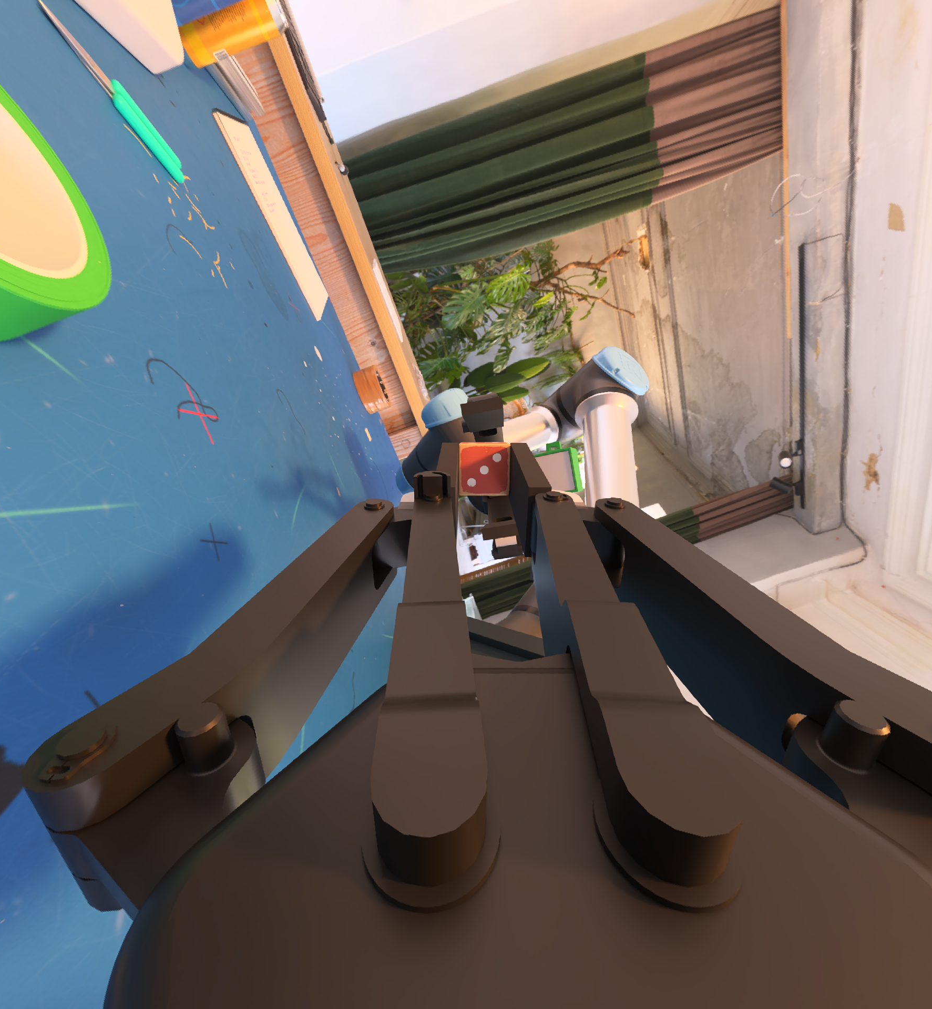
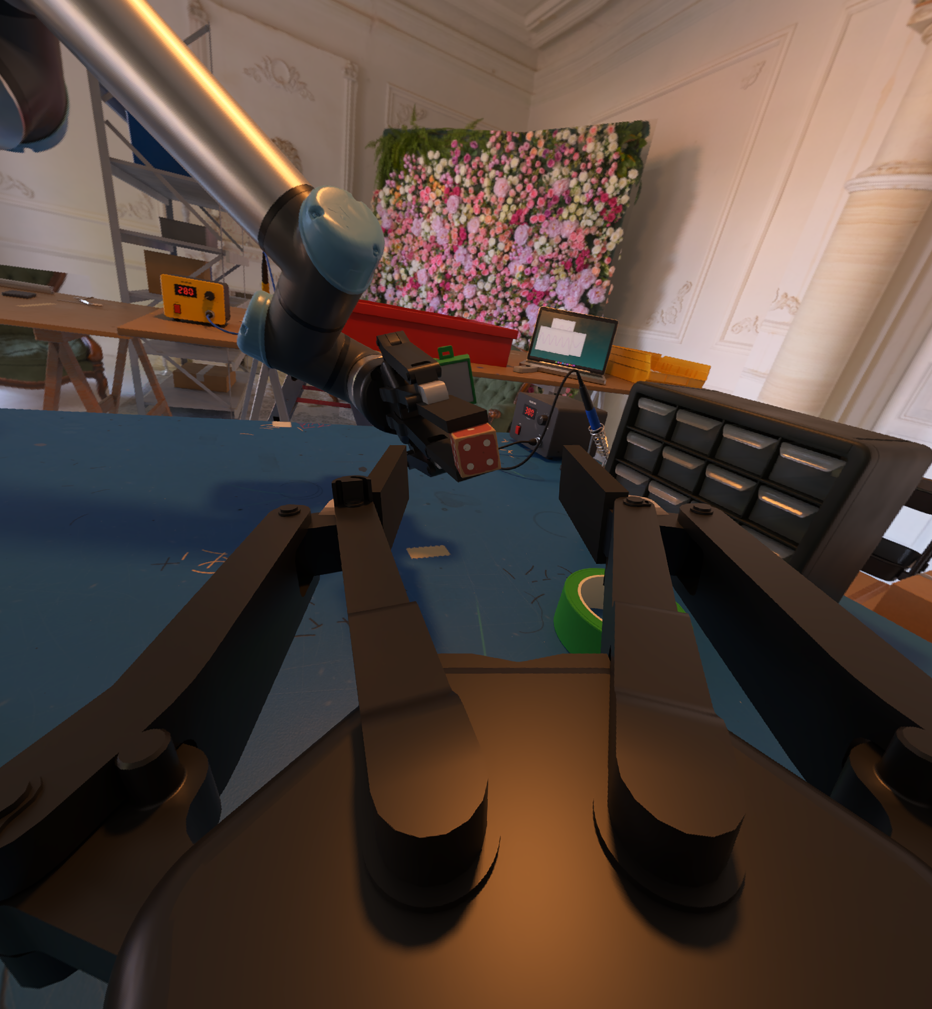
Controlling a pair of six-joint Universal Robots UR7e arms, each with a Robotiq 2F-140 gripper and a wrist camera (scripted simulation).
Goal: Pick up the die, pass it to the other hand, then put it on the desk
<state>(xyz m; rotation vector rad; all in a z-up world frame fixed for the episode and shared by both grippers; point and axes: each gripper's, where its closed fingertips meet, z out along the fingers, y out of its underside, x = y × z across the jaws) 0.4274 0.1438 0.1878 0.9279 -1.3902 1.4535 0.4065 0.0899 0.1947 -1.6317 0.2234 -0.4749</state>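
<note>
Red digits show on yellow box (image 2: 195, 299) and soldering station (image 2: 532, 417); the die (image 2: 474, 450) bears pips.

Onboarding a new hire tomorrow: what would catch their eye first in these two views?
The red die, white pips showing, pinched at the tip of the left tool and held in the air above the blue desk. Next, the right tool, open, facing the die from just short of it. Then the green tape roll on the desk near the black drawer cabinet.
</note>
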